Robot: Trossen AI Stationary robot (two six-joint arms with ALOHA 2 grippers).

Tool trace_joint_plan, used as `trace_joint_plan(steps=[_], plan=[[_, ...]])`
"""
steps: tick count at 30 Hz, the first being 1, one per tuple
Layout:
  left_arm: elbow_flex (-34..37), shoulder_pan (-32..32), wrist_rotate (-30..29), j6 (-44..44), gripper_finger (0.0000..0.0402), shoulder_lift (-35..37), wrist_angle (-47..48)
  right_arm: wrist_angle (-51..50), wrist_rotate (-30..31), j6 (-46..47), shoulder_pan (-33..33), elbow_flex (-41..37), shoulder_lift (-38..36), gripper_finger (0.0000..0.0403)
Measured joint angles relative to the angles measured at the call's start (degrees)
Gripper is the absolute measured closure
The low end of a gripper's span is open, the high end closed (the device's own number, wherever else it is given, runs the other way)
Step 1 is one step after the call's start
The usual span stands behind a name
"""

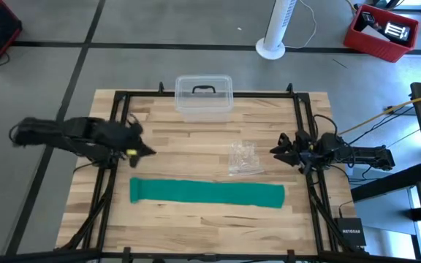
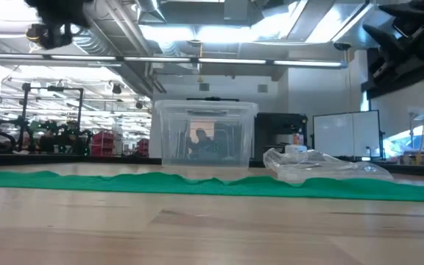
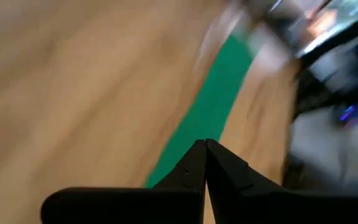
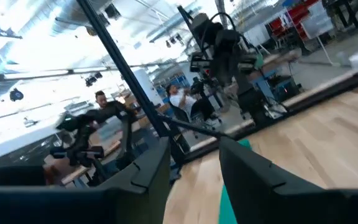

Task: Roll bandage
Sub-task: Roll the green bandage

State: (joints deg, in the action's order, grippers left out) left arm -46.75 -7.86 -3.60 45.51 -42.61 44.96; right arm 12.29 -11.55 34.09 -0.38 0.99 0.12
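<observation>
The bandage [image 1: 207,193] lies fully unrolled, flat along the table's [image 1: 196,234] front; no rolling has begun. The left end effector [image 1: 146,150] hangs above its left end, fingers together, empty. The right end effector [image 1: 275,152] waits at the right edge, fingers apart.

Two dark, matte-black arms with angular black pincer fingers [image 3: 191,174], a yellow spot on the left.

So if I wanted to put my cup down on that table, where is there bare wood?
The widest bare patch lies between the bandage and the table's near edge. Another lies left of the clear lidded box, though the left gripper hangs there. It is crowded by the plastic wrapper, which lies between box, bandage and right gripper.
</observation>
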Motion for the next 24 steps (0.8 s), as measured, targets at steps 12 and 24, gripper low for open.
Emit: trace_joint_plan(steps=[12, 24], plan=[[-3.20, -17.42, 9.32, 34.15, 0.0401, -19.62, 18.67, -10.65, 0.02, -2.45, 0.00, 0.21, 0.04, 0.0262], [4.36, -21.35, 11.85, 51.99, 0.0263, -23.59, 11.85, -11.07, -1.09, -6.51, 0.00, 0.28, 0.11, 0.0262]])
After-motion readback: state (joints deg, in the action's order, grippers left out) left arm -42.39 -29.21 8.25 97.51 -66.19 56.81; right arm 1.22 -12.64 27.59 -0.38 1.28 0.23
